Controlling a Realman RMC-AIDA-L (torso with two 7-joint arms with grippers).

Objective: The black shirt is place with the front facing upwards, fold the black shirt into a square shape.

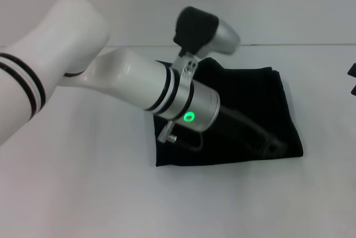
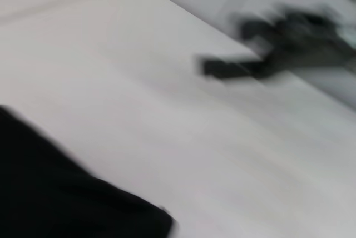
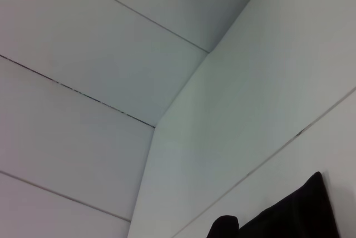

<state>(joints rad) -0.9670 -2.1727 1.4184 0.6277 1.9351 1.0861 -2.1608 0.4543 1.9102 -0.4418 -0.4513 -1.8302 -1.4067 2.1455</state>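
The black shirt (image 1: 250,99) lies folded into a rough square on the white table, right of centre in the head view. Its white print and neck label are hidden. My left arm reaches across it from the left. My left gripper (image 1: 270,144) is low over the shirt's near right corner, dark against the dark cloth. A corner of the shirt also shows in the left wrist view (image 2: 61,199). My right gripper (image 1: 352,79) is parked at the far right edge, off the shirt, and shows blurred in the left wrist view (image 2: 283,43).
The white table (image 1: 83,193) spreads around the shirt on all sides. A pale wall (image 1: 278,4) stands behind its far edge. The right wrist view shows wall panels (image 3: 111,82), part of the table and the black shirt at its lower edge.
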